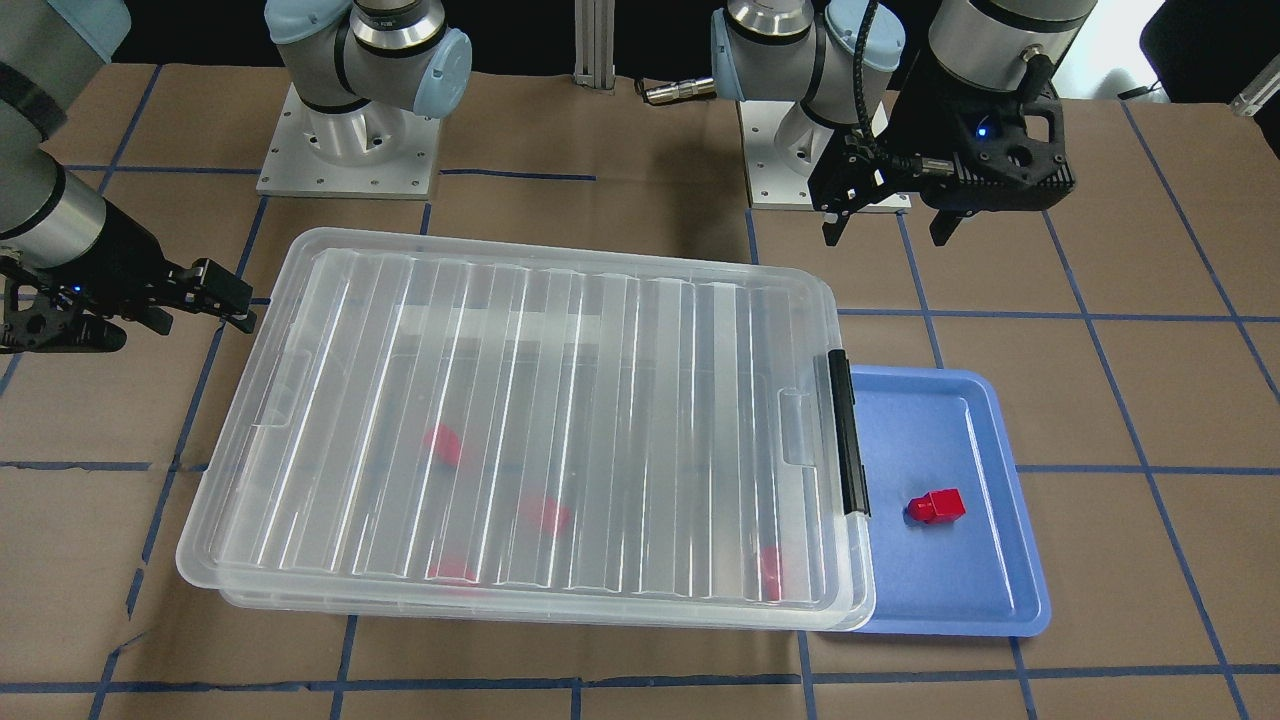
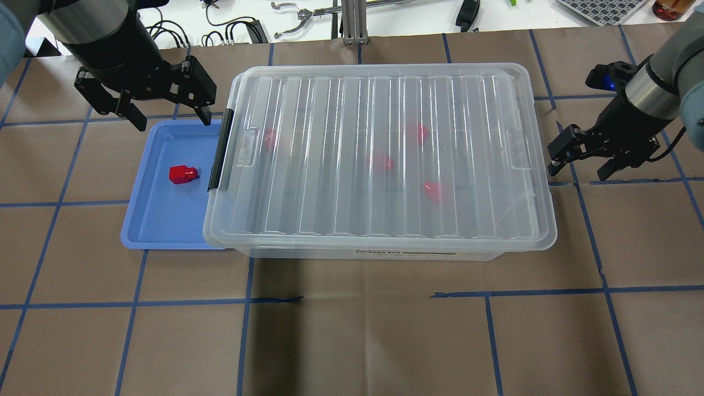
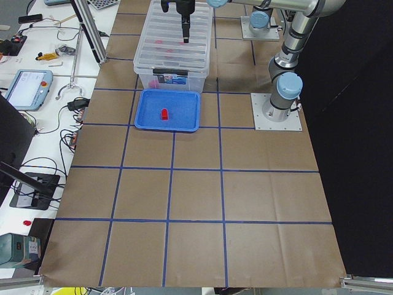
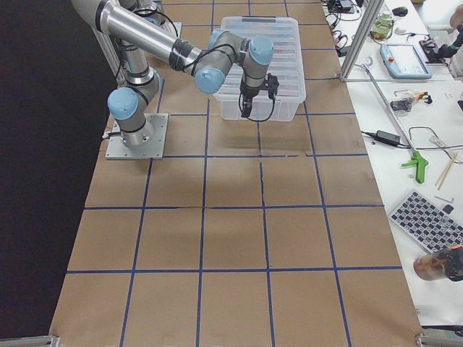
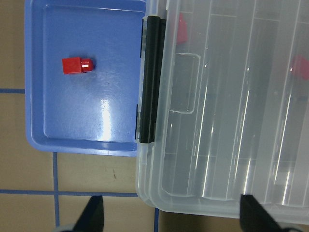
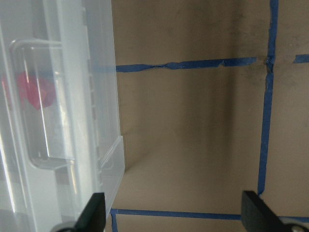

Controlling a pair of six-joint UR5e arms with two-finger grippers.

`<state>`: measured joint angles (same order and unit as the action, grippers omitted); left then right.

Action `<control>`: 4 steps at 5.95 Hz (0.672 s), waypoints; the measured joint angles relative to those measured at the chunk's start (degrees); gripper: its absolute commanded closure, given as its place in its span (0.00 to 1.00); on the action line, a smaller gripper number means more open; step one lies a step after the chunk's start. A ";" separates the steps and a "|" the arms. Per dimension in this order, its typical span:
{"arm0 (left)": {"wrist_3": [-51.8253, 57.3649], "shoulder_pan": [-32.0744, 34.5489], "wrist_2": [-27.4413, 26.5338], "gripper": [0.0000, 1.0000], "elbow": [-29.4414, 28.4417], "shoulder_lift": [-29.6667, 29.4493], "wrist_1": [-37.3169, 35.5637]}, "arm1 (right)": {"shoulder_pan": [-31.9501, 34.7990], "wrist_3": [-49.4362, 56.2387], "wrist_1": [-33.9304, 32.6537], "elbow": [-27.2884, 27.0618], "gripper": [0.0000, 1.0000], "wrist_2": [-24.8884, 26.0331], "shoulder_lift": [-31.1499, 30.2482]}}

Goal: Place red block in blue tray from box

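One red block point(image 1: 937, 507) lies in the blue tray point(image 1: 930, 420), also in the overhead view point(image 2: 182, 174) and the left wrist view point(image 5: 76, 65). The box point(image 2: 379, 154) stands beside the tray with its ribbed lid down and its black latch point(image 2: 219, 151) at the tray end. Several more red blocks point(image 2: 380, 162) show blurred through the lid. My left gripper point(image 2: 172, 121) is open and empty, above the tray's far edge. My right gripper point(image 2: 577, 170) is open and empty, just off the box's other short end.
The box overlaps the tray's rim point(image 5: 140, 145). Both arm bases point(image 1: 350, 150) stand behind the box. Brown paper with a blue tape grid point(image 2: 352, 300) covers the table. Cables and tools point(image 2: 297, 16) lie past the edge opposite the arm bases.
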<state>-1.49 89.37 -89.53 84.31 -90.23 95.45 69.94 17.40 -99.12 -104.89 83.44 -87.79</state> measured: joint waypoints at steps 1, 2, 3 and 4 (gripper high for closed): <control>-0.02 -0.02 -0.02 0.01 0.04 0.01 0.00 | 0.37 -0.97 0.03 1.03 0.00 0.12 -0.95; -0.02 -0.01 0.00 0.01 0.05 -0.01 0.00 | 1.97 -2.84 1.79 4.11 0.00 0.84 -1.10; 0.05 -0.01 -0.01 0.01 0.12 0.19 0.00 | 4.69 -5.93 5.98 8.91 0.00 1.85 -0.73; 0.05 -0.04 0.00 0.01 0.22 0.53 0.03 | 7.67 -10.34 11.74 14.51 0.00 2.41 -0.14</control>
<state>-1.44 89.32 -89.53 84.53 -89.70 95.48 77.60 7.06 -87.38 -90.37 85.85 -87.93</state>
